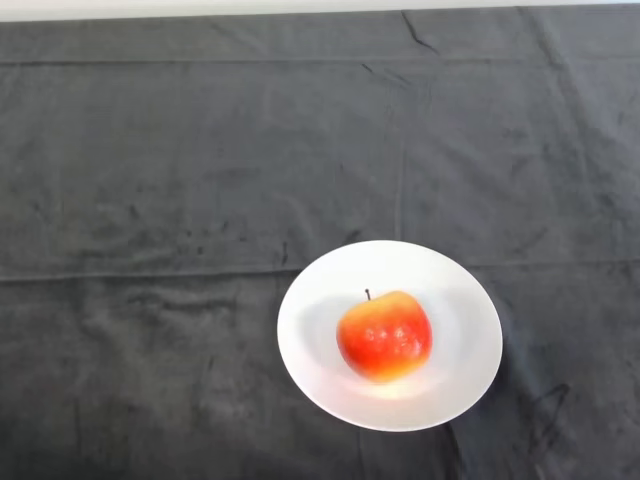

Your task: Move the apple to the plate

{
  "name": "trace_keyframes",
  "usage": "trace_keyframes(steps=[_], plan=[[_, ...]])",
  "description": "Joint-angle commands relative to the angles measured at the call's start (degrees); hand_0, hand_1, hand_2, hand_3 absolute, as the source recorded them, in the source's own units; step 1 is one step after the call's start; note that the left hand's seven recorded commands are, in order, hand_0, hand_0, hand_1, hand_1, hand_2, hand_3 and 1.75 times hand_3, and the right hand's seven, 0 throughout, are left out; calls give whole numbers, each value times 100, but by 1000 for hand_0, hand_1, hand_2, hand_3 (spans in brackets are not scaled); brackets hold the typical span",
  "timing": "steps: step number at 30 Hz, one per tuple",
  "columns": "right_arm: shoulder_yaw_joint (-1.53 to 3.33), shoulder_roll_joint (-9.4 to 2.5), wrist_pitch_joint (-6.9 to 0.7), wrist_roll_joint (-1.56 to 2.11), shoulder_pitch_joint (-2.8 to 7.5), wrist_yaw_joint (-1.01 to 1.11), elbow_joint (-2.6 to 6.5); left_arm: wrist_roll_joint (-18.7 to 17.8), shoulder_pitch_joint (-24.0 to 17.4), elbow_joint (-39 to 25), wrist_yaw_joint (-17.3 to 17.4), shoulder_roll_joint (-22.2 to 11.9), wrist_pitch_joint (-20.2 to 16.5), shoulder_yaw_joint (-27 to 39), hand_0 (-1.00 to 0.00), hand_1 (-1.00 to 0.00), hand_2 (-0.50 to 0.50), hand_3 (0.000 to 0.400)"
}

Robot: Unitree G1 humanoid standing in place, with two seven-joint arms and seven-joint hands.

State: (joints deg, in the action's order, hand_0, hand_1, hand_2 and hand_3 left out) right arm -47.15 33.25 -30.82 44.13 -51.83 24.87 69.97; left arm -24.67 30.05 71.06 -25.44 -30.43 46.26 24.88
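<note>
Red-yellow apple (385, 336), white plate (320, 340), dark cloth (150, 200)

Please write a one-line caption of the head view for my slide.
Red-and-yellow apple sitting stem-up on the white plate, which rests on the dark cloth.

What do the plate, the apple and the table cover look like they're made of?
White plate: smooth and matte-glossy, probably ceramic or plastic; the look leaves it open. Red-yellow apple: shiny skin with small highlights and a dark stem; real or plastic, cannot tell. Dark cloth: soft fabric with creases and a brushed, velvety nap.
</note>
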Motion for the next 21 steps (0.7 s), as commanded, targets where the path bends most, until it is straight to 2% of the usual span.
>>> trace_keyframes(steps=[1,21], plan=[[-37,119,39,38,177,20,79,-60,100,-8,60,-169,-76,97,0,0,0,0],[-37,117,38,39,179,17,74,111,116,-48,218,-136,-119,200,0,0,0,0]])
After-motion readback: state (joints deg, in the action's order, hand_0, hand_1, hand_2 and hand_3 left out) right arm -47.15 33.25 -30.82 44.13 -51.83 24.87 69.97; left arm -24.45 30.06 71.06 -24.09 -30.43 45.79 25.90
